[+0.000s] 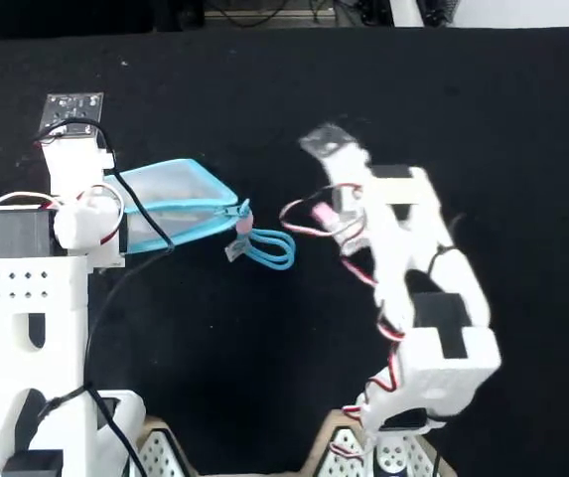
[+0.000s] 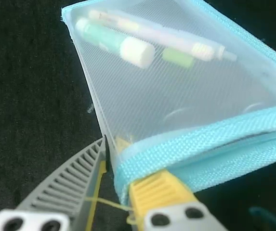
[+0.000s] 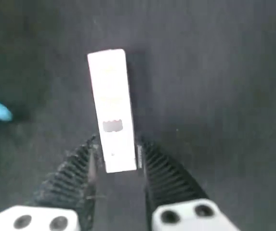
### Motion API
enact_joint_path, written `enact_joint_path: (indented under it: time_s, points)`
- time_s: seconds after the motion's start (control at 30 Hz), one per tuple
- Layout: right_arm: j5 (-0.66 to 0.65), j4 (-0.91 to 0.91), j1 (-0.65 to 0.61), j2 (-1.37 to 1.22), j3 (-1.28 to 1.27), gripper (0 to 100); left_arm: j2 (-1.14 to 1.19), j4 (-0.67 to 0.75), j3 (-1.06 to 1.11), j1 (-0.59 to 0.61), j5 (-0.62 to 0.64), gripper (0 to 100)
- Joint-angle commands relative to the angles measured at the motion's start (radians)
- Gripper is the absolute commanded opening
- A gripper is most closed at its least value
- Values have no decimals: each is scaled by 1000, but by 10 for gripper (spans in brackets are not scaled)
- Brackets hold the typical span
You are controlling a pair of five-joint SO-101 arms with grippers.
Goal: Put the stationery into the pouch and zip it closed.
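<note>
pinching the pouch (image 2: 186, 91) at a corner of its teal zip edge, the left gripper (image 2: 112, 147) is closed on it; a pen (image 2: 166, 38) and a marker (image 2: 113, 41) lie inside. the right gripper (image 3: 116, 151) clamps a white block (image 3: 110, 96) by one end, over the table (image 3: 224, 72), right of the pouch and apart.

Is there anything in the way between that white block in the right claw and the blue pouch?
Nothing visible. The right gripper grips the block, and bare table lies between it and the pouch, which the left gripper holds by a corner. Whether its zip is open cannot be told.
</note>
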State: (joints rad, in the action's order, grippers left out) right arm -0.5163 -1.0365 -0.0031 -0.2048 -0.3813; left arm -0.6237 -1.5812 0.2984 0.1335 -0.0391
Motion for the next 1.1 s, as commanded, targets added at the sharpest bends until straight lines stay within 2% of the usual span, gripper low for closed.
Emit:
enact_joint_path:
  time_s: [0.0, 0.2, 0.4, 0.53, 0.63, 0.8, 1.0, 1.07]
  points:
    - [54, -144, 60, 70, 64, 29, 2, -8, -36, -13, -11, 30]
    - [57, -192, 18, 73, 117, 258, 2, -9, -36, -13, -11, 30]
    - [54, -203, -69, 68, 239, 211, 2, -12, -36, -13, -11, 30]
    - [54, -184, -104, 65, 231, 209, 2, -12, -36, -12, -11, 30]
    - [49, -149, -98, 33, 222, 209, 2, -12, -36, -12, -11, 30]
    - [-40, -112, -71, -76, 231, 209, 2, -14, -36, -12, -11, 30]
    - [-38, -107, -48, -180, 302, 208, 2, -14, -36, -12, -11, 30]
    - [-35, -112, -41, -179, 317, 178, 2, -14, -36, -12, -11, 30]
